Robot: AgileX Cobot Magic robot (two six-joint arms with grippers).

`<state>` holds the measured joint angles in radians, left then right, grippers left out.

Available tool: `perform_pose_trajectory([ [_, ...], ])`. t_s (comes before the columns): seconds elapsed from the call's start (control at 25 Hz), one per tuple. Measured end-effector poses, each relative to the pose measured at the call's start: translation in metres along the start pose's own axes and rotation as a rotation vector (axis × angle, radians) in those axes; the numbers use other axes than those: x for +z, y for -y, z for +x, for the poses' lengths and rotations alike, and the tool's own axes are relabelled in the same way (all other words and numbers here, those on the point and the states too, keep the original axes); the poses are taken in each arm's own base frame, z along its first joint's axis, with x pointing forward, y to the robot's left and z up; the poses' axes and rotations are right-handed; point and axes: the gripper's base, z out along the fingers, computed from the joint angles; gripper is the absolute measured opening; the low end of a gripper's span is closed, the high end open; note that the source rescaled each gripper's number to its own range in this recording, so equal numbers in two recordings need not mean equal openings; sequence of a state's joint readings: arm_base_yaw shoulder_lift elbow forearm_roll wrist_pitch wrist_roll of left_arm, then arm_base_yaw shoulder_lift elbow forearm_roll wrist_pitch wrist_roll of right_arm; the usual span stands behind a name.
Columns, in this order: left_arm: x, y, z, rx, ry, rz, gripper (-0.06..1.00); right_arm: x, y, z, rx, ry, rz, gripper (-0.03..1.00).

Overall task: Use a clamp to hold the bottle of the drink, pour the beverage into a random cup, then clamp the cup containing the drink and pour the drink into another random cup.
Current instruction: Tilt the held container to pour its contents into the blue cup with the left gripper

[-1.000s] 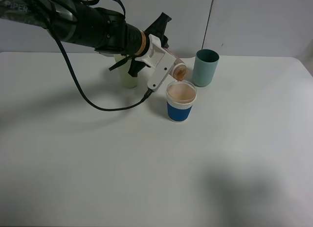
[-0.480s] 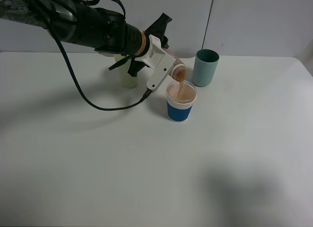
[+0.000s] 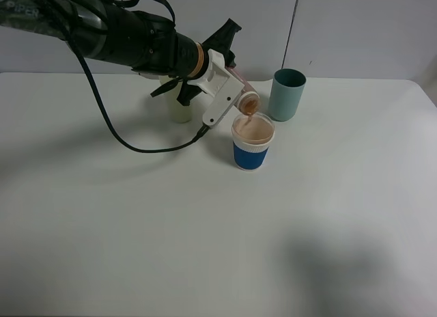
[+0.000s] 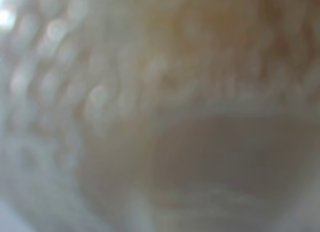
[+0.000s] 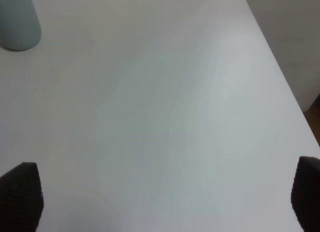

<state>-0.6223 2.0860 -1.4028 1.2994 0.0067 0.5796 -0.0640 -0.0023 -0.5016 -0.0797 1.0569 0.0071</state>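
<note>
White, smooth table (image 3: 136, 249), bare on its near side. The right gripper (image 5: 162, 197) hangs above it, dark ribbed jaws spread wide and empty. Farther back, right of centre, stands a blue cup (image 3: 251, 155) with a pale rim, nearly full of tan, opaque drink (image 3: 253, 130). Just over its rim a small clear bottle (image 3: 240, 90) is tipped mouth-down, pinched in the jaws of the left gripper (image 3: 229, 74), reaching in from the far left. Pouring well probably means holding the mouth over the cup's centre and easing the tilt, since the cup looks close to brimming. Farthest back: a matt teal cup (image 3: 287, 93) on the right, a pale yellowish cup (image 3: 179, 111) on the left.
</note>
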Motion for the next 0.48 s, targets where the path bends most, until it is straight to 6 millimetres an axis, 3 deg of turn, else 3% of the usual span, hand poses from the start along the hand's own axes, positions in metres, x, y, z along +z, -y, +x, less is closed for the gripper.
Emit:
perform_pose_trajectory([
  [0.48, 0.0000, 0.0001, 0.0002, 0.010, -0.003, 0.002, 0.00, 0.0000, 0.0000, 0.0000, 0.000, 0.000, 0.000, 1.00],
])
